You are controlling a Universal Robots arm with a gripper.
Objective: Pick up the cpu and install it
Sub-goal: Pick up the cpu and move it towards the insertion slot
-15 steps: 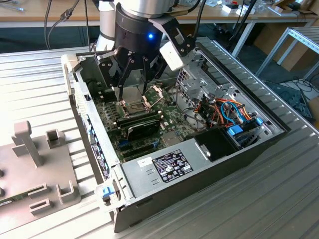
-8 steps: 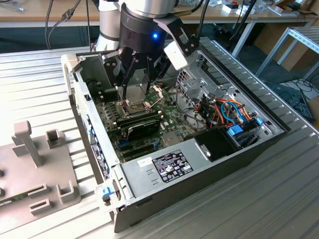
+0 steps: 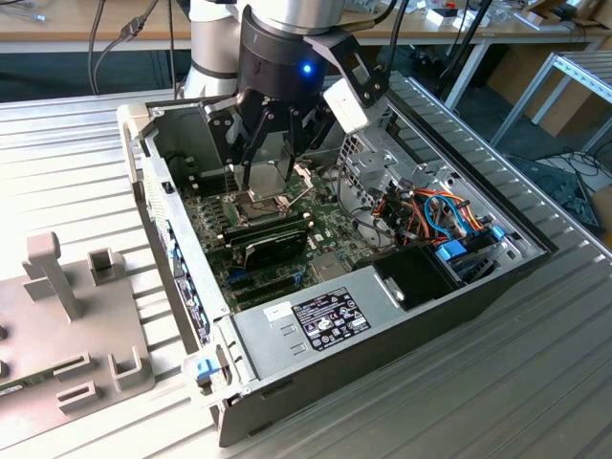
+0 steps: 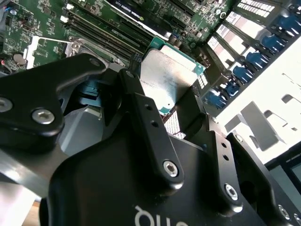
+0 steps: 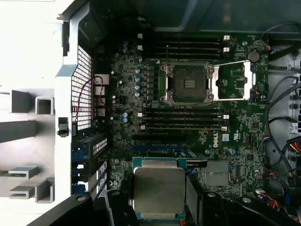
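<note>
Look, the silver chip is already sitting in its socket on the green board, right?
Not quite. The first wrist view shows the socket on the green board open and empty; the cpu is held between the fingers above the board.

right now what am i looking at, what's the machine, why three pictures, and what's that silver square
The machine is a robot arm reaching into an open computer case that lies on a slatted table. The exterior view comes from a camera off the arm; both wrist views come from cameras riding on the arm. The silver square is the cpu, gripped in the jaws over the green motherboard. In the first wrist view the socket on that board stands open and empty, so the cpu is not yet installed. A long black card sits on the board, and a grey fixture lies on the table beside the case.
</note>
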